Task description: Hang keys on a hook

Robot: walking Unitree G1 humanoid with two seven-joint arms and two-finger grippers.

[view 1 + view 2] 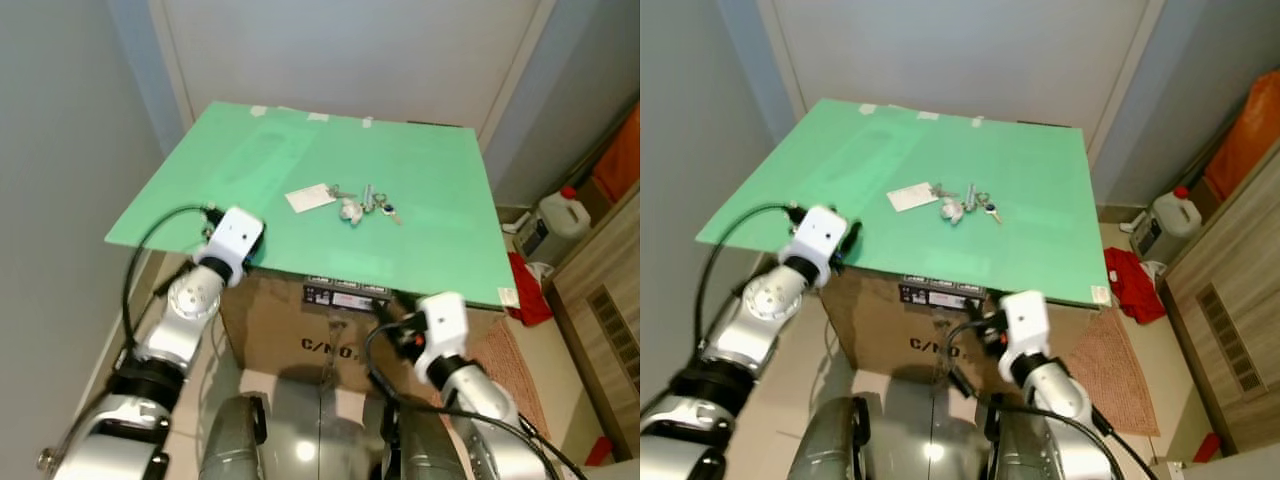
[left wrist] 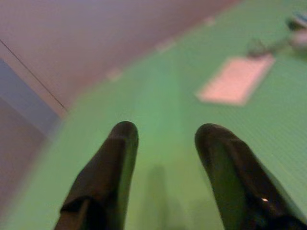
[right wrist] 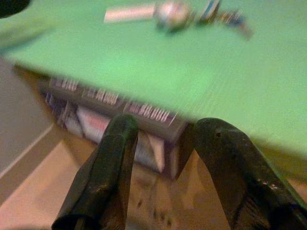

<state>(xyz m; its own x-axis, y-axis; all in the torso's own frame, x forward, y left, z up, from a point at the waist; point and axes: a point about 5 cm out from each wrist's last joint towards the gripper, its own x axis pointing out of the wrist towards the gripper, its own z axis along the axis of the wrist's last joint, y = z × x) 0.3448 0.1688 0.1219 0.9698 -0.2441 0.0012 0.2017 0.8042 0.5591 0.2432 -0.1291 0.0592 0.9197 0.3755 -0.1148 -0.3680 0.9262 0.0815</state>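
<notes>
Grippers first, nearest me: my right gripper hangs at about five o'clock, below the near edge of the green board, its black fingers spread with nothing between them. My left gripper sits at about eight o'clock, over the board's near left corner, fingers likewise spread and empty.

Under the board at six o'clock is a cardboard box with printed lettering, serving as the stand; I cannot see into it, so I cannot tell what it holds.

Further out, near the middle of the board at twelve o'clock, lies the bunch of keys, flat, with a white tag just beside it at its ten o'clock side and a small pale fob between them.

Beyond three o'clock on the floor stand a white jug with a red cap and a red cloth.

I see no hook anywhere, so my worry is picking up the keys with nowhere to take them. The keys lie flat on a smooth sheet; a shallow pinch could skid them away or catch the tag alone. The board overhangs the box, so pressing down near an edge might tip it.
</notes>
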